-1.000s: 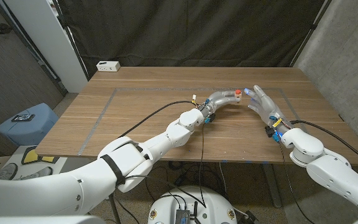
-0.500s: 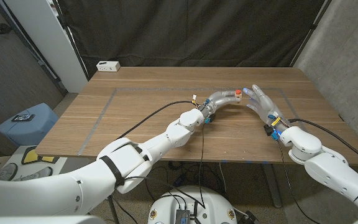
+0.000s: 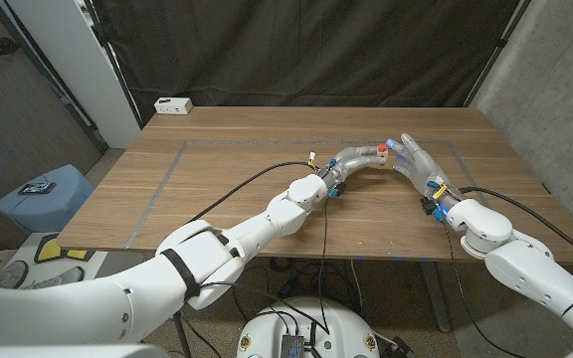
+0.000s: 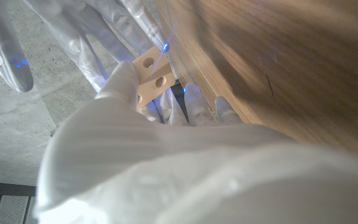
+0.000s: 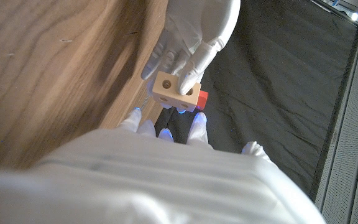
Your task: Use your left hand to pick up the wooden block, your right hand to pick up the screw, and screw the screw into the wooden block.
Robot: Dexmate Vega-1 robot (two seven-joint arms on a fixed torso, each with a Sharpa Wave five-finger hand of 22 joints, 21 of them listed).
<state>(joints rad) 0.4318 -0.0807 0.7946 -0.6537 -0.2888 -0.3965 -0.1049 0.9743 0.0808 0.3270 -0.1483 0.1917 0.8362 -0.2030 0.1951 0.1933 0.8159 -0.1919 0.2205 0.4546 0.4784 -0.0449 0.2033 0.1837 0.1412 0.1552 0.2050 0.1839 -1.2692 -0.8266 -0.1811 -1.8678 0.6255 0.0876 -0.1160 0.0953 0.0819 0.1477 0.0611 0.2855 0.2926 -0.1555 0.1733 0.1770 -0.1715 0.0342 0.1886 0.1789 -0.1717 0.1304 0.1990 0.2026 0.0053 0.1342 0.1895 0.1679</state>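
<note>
My left hand (image 3: 350, 159) holds the pale wooden block (image 5: 173, 90) above the table's right middle. The block shows round holes (image 4: 149, 73) in the left wrist view. A red screw (image 5: 202, 97) sits in the block's top, its head (image 3: 380, 150) pointing up. My right hand (image 3: 421, 167) stands just right of the block, fingers spread. Its fingertips (image 5: 197, 121) reach close to the block and the screw head. I cannot tell whether they touch the screw; nothing is pinched between them. The right hand's fingers (image 4: 73, 31) also show beside the block.
The wooden table (image 3: 227, 189) has a taped rectangle outline. A white power strip (image 3: 173, 104) lies at its far left corner. Black cables (image 3: 237, 184) run along both arms over the table. A dark curtain hangs behind.
My right hand and forearm have crept slightly left, closer to the block. The left hand and block have stayed put.
</note>
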